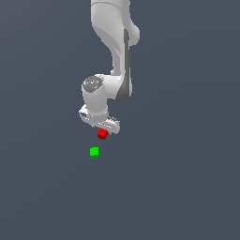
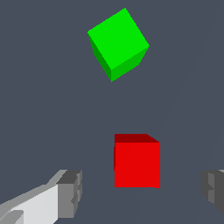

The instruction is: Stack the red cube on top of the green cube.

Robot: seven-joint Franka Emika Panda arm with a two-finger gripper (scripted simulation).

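The end effector (image 2: pixel 140 192) hangs wide open around the red cube (image 2: pixel 137 162), not touching it, probably to grasp it; the green cube (image 2: pixel 118 43) waits nearby on the table (image 1: pixel 187 187).

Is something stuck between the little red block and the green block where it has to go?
No. Only bare grey floor lies between the small bright red cube and the small bright green cube.

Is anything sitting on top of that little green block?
No. The green cube has a bare top in both views. The red cube lies apart, between the open gripper's fingers. Its underside is hidden.
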